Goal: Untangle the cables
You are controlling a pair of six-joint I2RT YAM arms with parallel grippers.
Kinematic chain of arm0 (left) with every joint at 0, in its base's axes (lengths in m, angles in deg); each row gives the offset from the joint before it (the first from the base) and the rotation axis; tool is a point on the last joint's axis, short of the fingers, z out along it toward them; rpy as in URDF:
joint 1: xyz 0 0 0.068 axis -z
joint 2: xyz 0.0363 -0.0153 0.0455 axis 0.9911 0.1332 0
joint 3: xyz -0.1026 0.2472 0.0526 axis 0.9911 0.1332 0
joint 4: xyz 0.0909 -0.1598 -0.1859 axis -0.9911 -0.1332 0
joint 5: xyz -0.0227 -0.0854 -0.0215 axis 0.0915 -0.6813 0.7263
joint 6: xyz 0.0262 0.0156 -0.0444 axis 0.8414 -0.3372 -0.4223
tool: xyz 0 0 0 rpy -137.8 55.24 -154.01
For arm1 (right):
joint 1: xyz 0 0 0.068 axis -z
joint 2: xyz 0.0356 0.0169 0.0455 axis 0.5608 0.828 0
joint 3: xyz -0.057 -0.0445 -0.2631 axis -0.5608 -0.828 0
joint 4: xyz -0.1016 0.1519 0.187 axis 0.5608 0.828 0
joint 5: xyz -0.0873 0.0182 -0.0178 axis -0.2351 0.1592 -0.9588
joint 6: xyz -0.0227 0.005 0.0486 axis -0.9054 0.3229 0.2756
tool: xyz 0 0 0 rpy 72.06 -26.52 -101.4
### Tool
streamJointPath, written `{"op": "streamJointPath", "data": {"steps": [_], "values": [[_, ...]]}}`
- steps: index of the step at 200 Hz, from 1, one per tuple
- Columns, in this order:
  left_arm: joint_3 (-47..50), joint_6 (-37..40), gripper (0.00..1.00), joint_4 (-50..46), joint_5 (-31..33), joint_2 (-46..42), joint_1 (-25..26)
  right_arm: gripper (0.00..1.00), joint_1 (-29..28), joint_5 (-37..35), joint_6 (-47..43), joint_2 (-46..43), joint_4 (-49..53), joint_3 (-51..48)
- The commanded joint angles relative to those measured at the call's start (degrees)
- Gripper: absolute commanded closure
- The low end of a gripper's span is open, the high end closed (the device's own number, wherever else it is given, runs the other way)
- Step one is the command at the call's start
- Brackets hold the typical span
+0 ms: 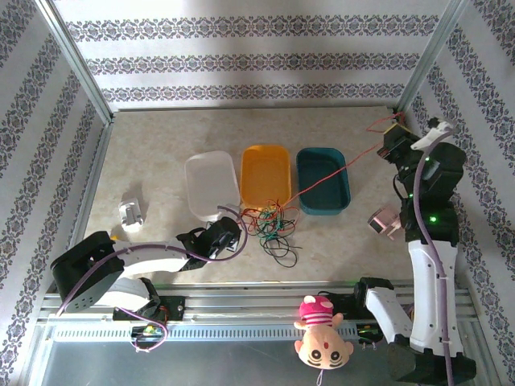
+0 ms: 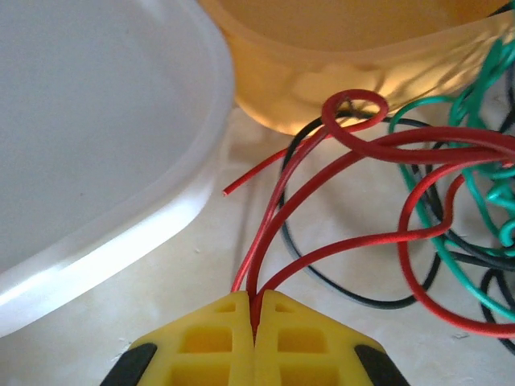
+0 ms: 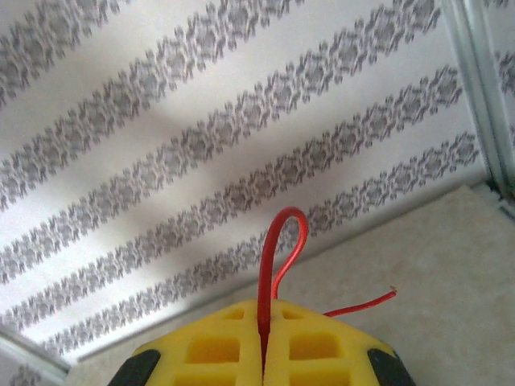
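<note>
No text, label, brand, number or sign can be read on anything here. The pale striped wallpaper (image 1: 241,60) bears only a repeating grey floral ornament, with no letters in it.

overhead view covers the table (image 1: 161,137); left wrist hugs it, right faces wall (image 3: 201,121).
</note>
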Motion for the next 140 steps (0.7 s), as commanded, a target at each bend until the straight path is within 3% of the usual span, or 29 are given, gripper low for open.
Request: {"op": "streamJointPath", "data": {"steps": [1, 22, 67, 140], "values": [[2.0, -3.4, 1.00, -4.0, 4.1, 1.7, 0.7, 1.00, 3.7, 2.1, 3.5, 1.5, -5.5, 4.4], [2.3, -3.9, 1.00, -4.1, 3.7, 2.8, 0.7, 1.00, 6.7, 9.2, 7.3, 4.0, -8.2, 7.8], [2.3, -3.8, 1.00, -2.9, 2.7, 5.0, 0.8, 1.00, 6.8, 21.2, 11.5, 7.5, -15.7, 10.4], [-1.7, 1.6, 1.00, -0.4, -2.4, 6.0, 1.4, 1.00, 4.2, 20.8, 6.1, 11.2, -13.0, 13.1]]}}
